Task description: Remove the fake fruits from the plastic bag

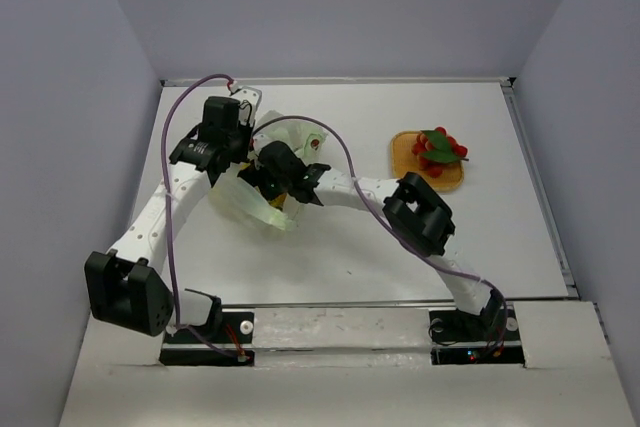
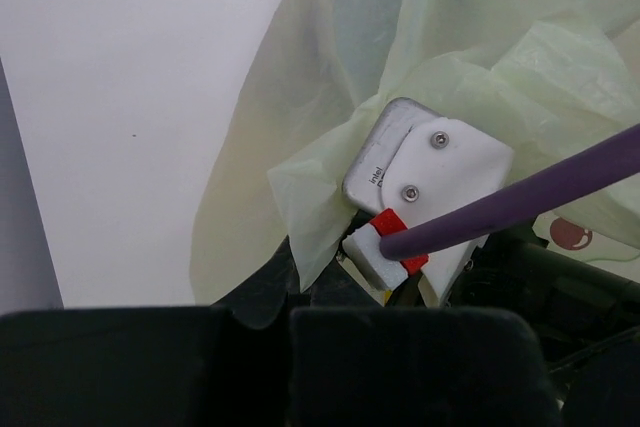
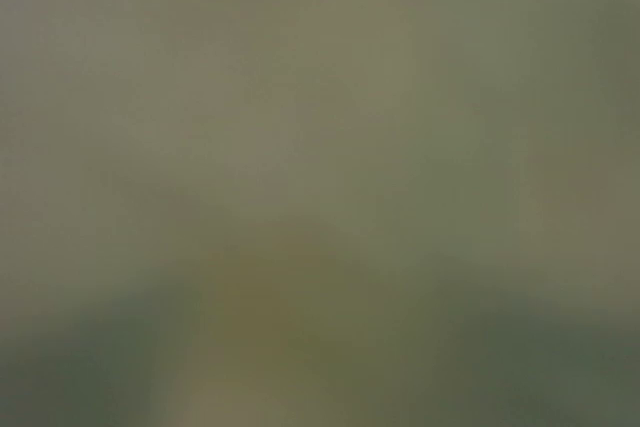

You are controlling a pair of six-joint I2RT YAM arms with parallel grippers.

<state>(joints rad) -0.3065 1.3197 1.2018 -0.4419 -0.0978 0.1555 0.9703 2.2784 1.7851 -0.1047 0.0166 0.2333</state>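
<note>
My left gripper clenched on the plastic bag, my right gripper inside it, jaws open, purple cable crossing, fake fruits on orange mat, white table.

The plastic bag is pale green, translucent, thin and crinkled. It lies bunched on the left-centre of the bench, and the left wrist view shows its film in loose folds, with a red printed mark on it. The fake fruits outside the bag are glossy red pieces under a green leaf, clustered on a flat orange mat, well apart to the right.
</note>
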